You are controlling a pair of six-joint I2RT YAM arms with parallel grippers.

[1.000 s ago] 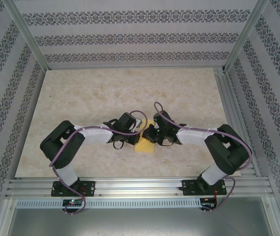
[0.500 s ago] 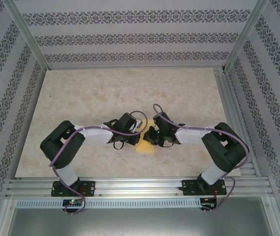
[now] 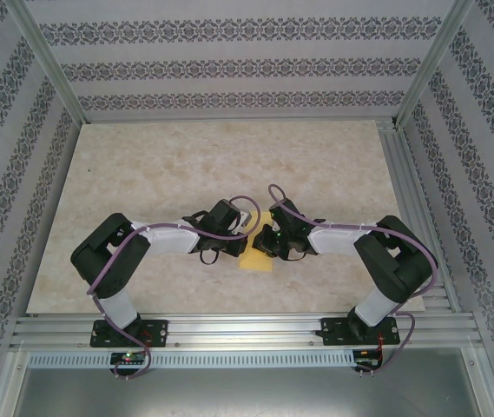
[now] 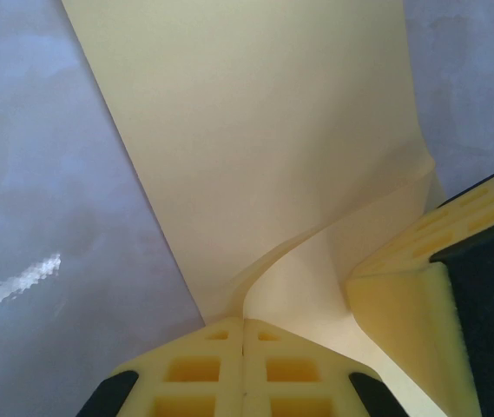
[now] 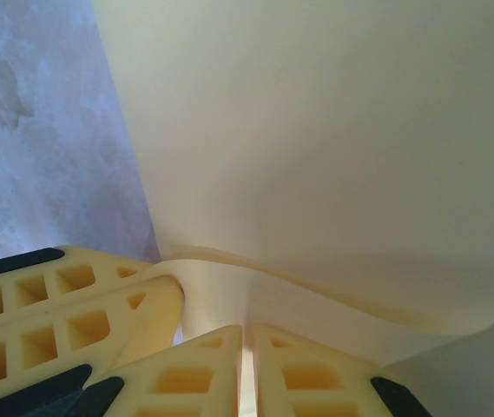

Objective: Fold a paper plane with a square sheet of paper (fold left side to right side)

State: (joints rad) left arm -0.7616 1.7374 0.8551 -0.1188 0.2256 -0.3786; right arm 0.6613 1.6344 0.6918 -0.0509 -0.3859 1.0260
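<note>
My left hand [image 4: 244, 330] is pinched tight on a lifted edge of the square sheet of paper [image 4: 255, 130]. My right hand [image 5: 247, 339] is slightly open at the same sheet just beside it. The sheet lies on the table [image 3: 186, 165], between my two hands, towards the near edge.

**Yellow paper [image 3: 256, 261] on marbled beige**

The paper is plain yellow-orange at frame centre. The table [image 3: 186, 156] is beige with cloudy marbling. Walls [image 3: 229, 61] are white with grey floral bands. Arms [image 3: 112, 256] are black and white, cables [image 3: 245, 198] purple. Fingers [image 4: 194, 373] are pale yellow, gridded, black-edged.
</note>
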